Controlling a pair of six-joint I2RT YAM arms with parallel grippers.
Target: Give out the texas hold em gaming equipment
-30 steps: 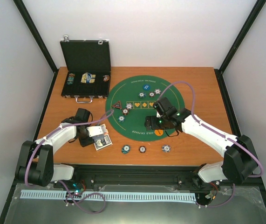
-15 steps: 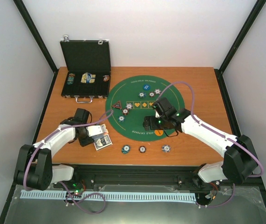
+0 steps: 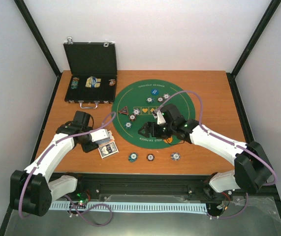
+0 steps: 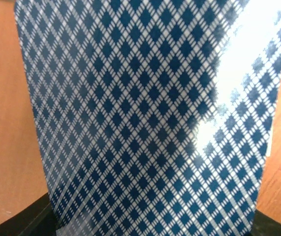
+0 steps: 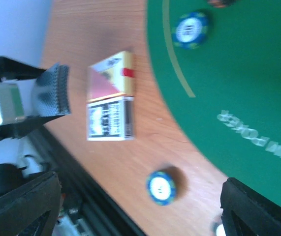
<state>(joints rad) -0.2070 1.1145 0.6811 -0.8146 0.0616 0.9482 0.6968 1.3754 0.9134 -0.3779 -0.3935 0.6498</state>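
- The left fingers are clamped shut on a stack of playing cards, held just above the surface toward its near left corner. The patterned back fills the left wrist view, so the stack looks pinched at one end with most of its length free. I judge that suits another hand drawing a card off.
- The card box lies flat just beside the stack, off the green mat, leaving the playing area free.
- The right fingers are spread wide with nothing between them, over the mat's near-left rim and aimed at the cards, probably lined up to take one.
- Three poker chips sit in a spaced row along the near edge, apparently as players' shares. More lie on the mat by the triangular token.
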